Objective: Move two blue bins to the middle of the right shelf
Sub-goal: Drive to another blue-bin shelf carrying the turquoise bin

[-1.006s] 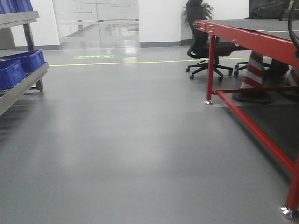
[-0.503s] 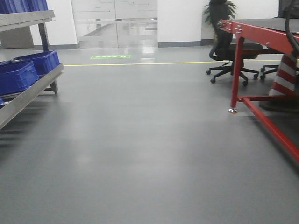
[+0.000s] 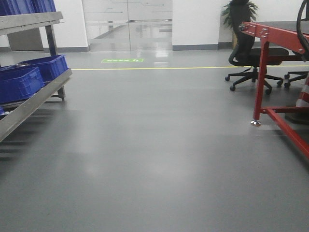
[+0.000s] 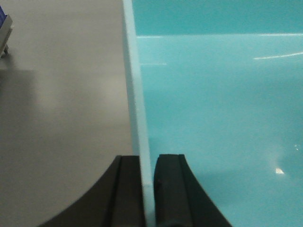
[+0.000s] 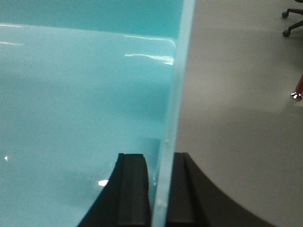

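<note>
The blue bin [image 4: 218,118], which looks turquoise in the wrist views, is held between the two arms above the grey floor [image 3: 154,154]. In the left wrist view one side wall of the bin runs from 12 to 6 o'clock. The jaws of the left gripper [image 4: 147,189] are clamped on that wall at 6 o'clock, with one black finger outside it and one inside. In the right wrist view the opposite wall is gripped in the same way by the right gripper [image 5: 158,189]. Its jaws are closed on the wall at 6 o'clock, and the bin's interior lies toward 9 o'clock. In the front view, two dark blue bins [image 3: 21,83] are seen side by side on a metal shelf [image 3: 36,99] at 9 o'clock. A red-framed table [image 3: 270,36] stands at 3 o'clock, and a black office chair [image 3: 248,55] is seen beyond it at 2 o'clock.
</note>
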